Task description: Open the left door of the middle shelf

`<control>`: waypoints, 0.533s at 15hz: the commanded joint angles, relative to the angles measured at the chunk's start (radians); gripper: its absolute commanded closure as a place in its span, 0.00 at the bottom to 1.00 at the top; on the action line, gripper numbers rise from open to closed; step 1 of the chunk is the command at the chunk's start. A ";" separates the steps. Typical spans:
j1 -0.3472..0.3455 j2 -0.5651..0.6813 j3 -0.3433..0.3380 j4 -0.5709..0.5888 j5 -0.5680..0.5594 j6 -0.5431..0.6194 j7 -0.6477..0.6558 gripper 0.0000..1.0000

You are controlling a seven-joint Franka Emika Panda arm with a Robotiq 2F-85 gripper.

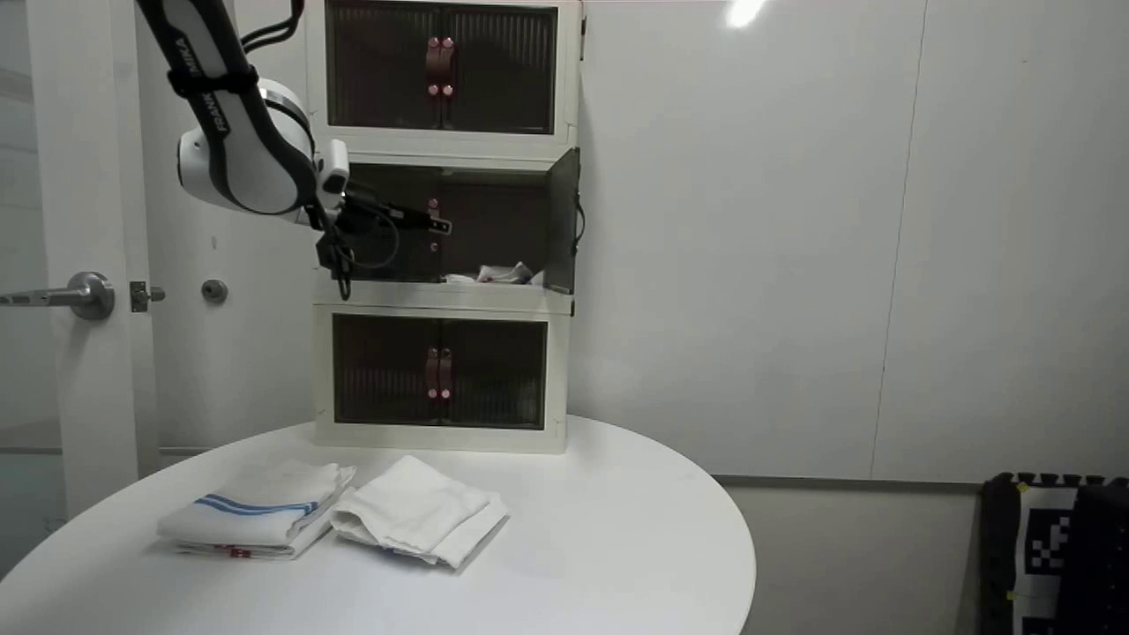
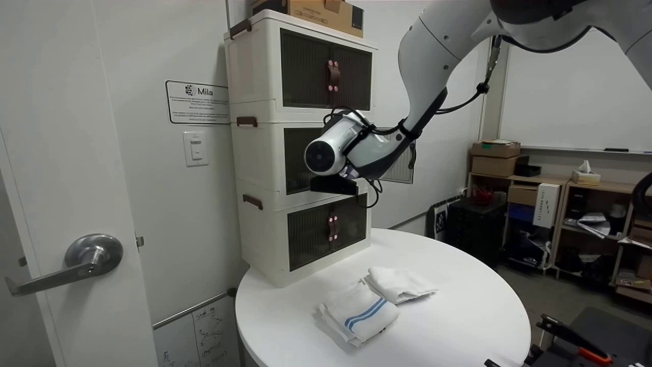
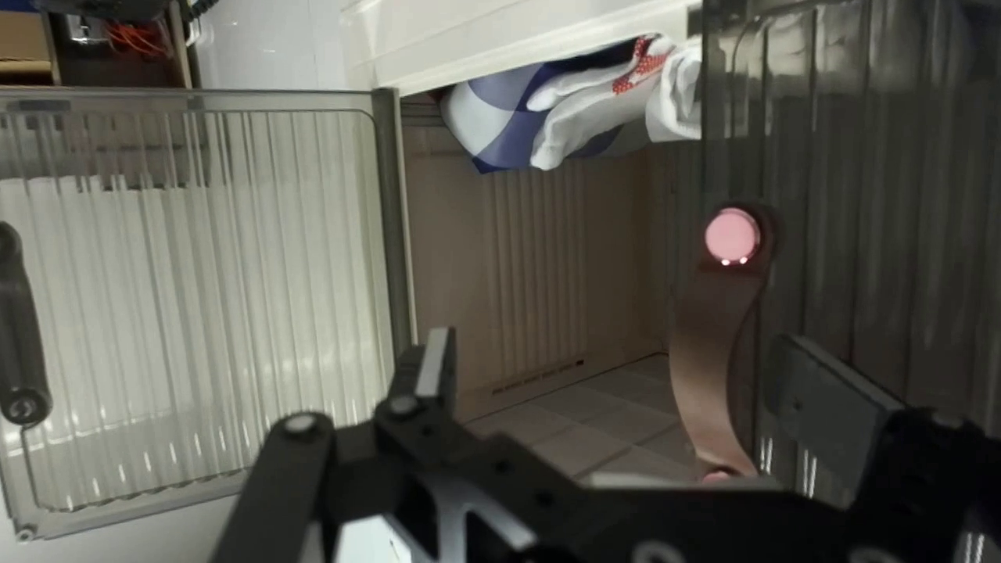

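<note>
1. White-framed and boxy, the middle shelf (image 2: 259,158) sits between an upper unit (image 2: 252,71) and a lower unit (image 2: 262,237). Its right door (image 1: 562,225) is swung wide, baring cloths (image 1: 504,274) on the shelf floor.

2. Smoky and ribbed, the left door (image 3: 868,203) covers the remaining half of that front and looks closed. It appears at the right of the wrist view because that view seems upside down, the cloths showing at its top.

3. Dark and two-fingered, the gripper (image 3: 626,375) hovers near the middle of the shelf front, its jaws well apart and gripping nothing. The fingers (image 3: 821,399) are spread sideways, one in front of the left door, one toward the gap beside it.

4. Reddish-brown, the left door's handle (image 3: 708,352) is a bowed strap whose long axis stands upright at the door's free edge, across the jaws' spread. In the wrist view it falls between the fingers, nearer the one on the left door's side. Whether the tips reach deep enough to straddle it, I cannot tell. The coming move likely turns on this: ease toward the left door to centre the strap, bring the jaws together across it, then draw it outward.
</note>
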 commanded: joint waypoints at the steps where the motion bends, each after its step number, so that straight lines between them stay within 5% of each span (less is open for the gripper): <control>1: 0.015 0.028 -0.022 0.049 0.001 0.018 0.014 0.32; 8: 0.022 0.002 -0.015 0.006 0.038 0.012 0.015 0.86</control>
